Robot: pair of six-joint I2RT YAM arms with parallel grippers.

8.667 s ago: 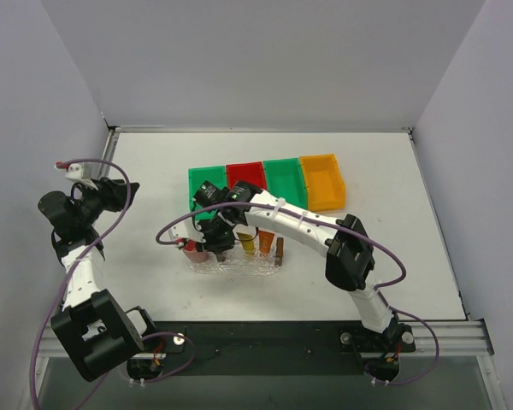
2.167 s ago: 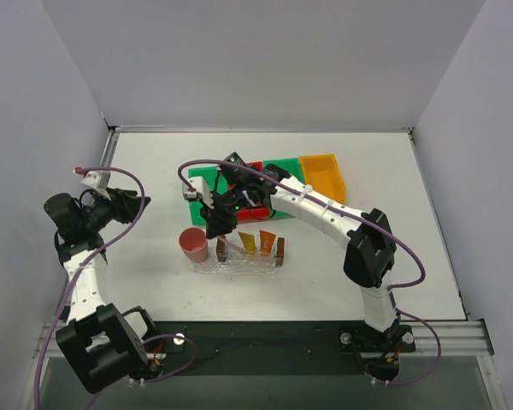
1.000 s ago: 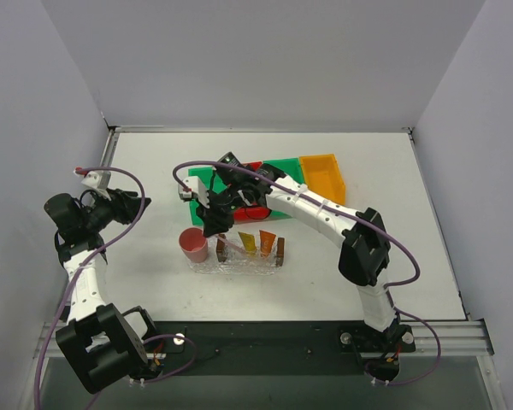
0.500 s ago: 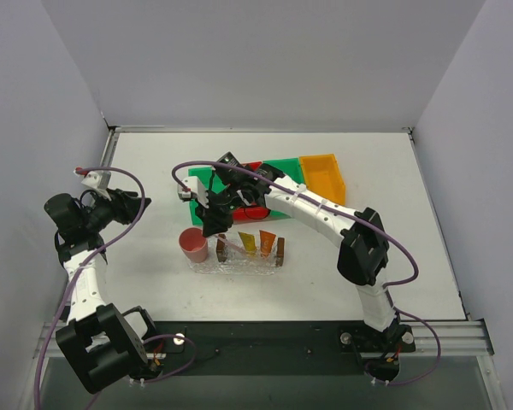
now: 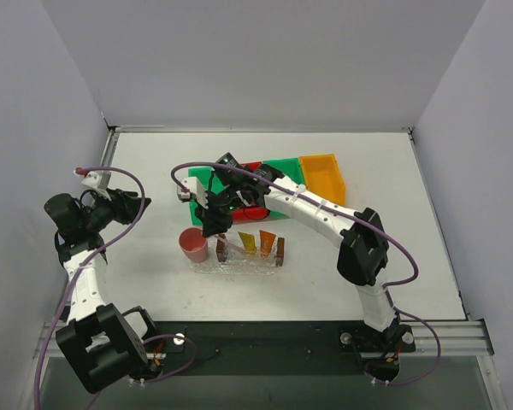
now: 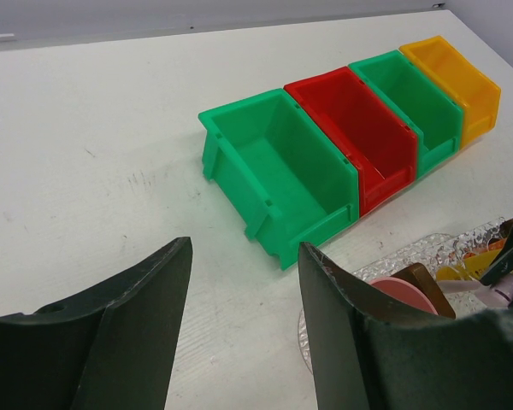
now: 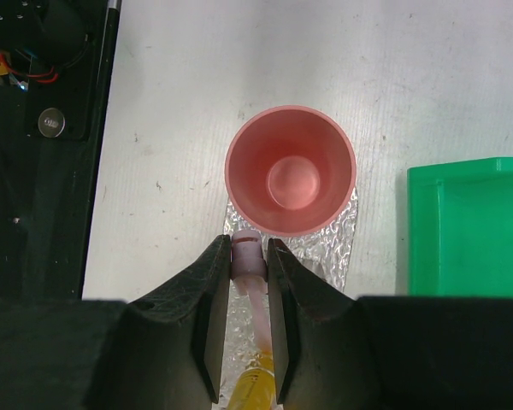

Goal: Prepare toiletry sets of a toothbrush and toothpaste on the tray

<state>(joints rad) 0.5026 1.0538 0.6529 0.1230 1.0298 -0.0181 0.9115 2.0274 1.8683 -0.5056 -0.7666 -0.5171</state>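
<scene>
My right gripper (image 7: 247, 246) pinched the toothbrush (image 7: 248, 261) just beside the pink cup (image 7: 291, 171). Both toothpaste tubes (image 5: 247, 243) stood in the tray (image 5: 280, 252) beside that cup. My left gripper (image 6: 244, 248) hung spread, well apart from it.

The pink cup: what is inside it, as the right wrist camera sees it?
Nothing: the pink cup is empty, its bare bottom visible. The toothbrush, held in the right gripper, is outside, near the rim. No part of the inside is covered.
</scene>
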